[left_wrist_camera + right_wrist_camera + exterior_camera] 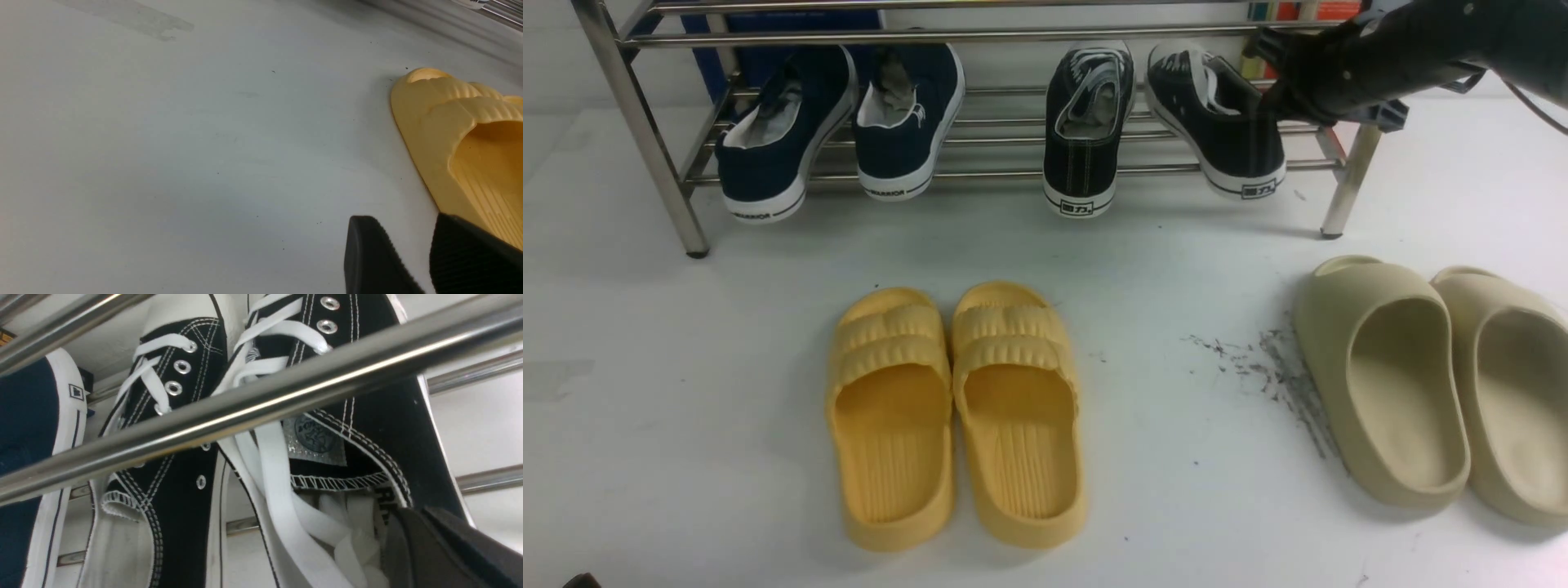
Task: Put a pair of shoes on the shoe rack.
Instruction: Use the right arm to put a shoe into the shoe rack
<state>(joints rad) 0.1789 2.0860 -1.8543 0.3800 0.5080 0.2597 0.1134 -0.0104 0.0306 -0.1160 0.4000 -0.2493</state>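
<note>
The two black canvas sneakers lie toe-in, heels toward me, on the lower tubes of the silver shoe rack (947,37): the left one (1086,131) and the right one (1225,122). My right gripper (1270,86) reaches in under the upper tube at the right sneaker's collar. In the right wrist view both sneakers, left (184,457) and right (367,428), show behind a rack tube (261,404). The right gripper (416,516) has its jaws pressed together on the right sneaker's collar edge. My left gripper (404,228) hovers low over the table, slightly open and empty.
Two navy slip-ons (784,131) (907,114) sit on the rack's left half. Yellow slides (956,408) lie at the table's middle, one next to the left gripper (470,134). Beige slides (1388,376) lie at the right, with dark scuff marks (1258,367) beside them.
</note>
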